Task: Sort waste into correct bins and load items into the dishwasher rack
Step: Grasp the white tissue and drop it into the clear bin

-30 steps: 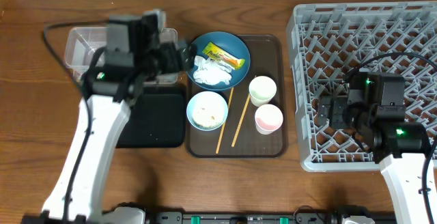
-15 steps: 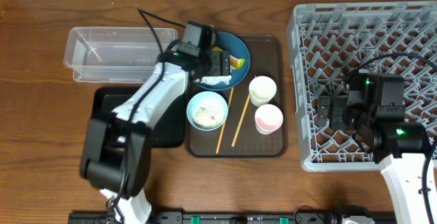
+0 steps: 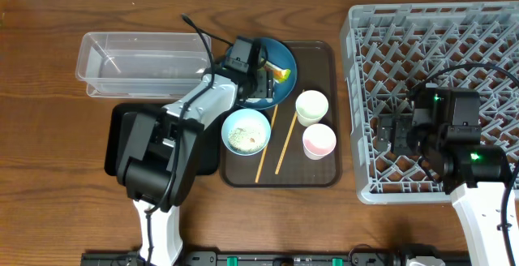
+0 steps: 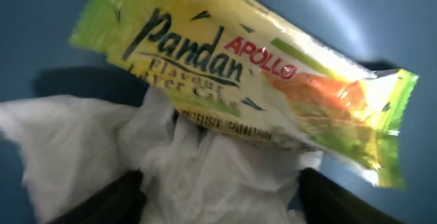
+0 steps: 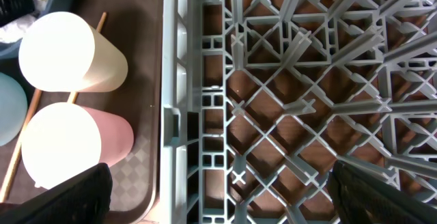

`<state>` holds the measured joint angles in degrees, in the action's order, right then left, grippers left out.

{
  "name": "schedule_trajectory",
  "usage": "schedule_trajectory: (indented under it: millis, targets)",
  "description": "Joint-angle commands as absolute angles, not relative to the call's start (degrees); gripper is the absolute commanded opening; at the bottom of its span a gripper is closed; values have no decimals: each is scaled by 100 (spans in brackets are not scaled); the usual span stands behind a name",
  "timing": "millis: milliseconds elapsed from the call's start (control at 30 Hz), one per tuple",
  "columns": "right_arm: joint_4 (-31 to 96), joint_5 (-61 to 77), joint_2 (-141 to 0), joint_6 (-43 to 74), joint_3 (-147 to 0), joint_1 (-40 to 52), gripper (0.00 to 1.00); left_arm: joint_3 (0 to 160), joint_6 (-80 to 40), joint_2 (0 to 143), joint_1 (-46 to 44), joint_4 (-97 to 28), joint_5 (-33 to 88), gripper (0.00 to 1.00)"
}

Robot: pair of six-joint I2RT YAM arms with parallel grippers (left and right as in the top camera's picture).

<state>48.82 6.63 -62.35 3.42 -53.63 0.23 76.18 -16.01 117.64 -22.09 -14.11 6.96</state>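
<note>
My left gripper [image 3: 253, 83] is low over the dark-blue plate [image 3: 284, 55], open, with its fingers [image 4: 218, 210] on either side of the crumpled white tissue [image 4: 205, 176]. The yellow-green snack wrapper [image 4: 252, 80] lies just beyond the tissue on the plate and also shows in the overhead view [image 3: 280, 74]. The white-and-blue bowl [image 3: 246, 130] holds rice scraps. The cream cup [image 3: 311, 105], the pink cup [image 3: 319, 141] and two chopsticks [image 3: 285, 143] lie on the brown tray [image 3: 324, 173]. My right gripper [image 3: 389, 132] is open and empty over the grey rack's [image 3: 438, 47] left side [image 5: 225, 203].
The clear tub [image 3: 138, 59] stands at the back left. The black tray [image 3: 209, 140] lies in front of it, partly under my left arm. The right wrist view shows the cream cup [image 5: 68, 53] and the pink cup [image 5: 75, 152] beside the rack wall [image 5: 181, 80].
My left arm has swung right from above the clear tub to the blue plate and come down around the tissue. My right arm has not moved.
</note>
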Motion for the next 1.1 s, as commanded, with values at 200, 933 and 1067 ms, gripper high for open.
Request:
schedule_trajectory:
  millis: [200,933,1067]
  targets:
    - [4895,694,-6211,314,-5485,115,99,7675,-1551,11594,-2231,-1535,635,12]
    - [4895,694,-6211,311,-5485,115,99,7673,-1557,9625,-690,-2246,-563,23]
    - [4890,694,-6211,314,-5485,115,99,7673,-1559,9793,-429,-2226,-561,50]
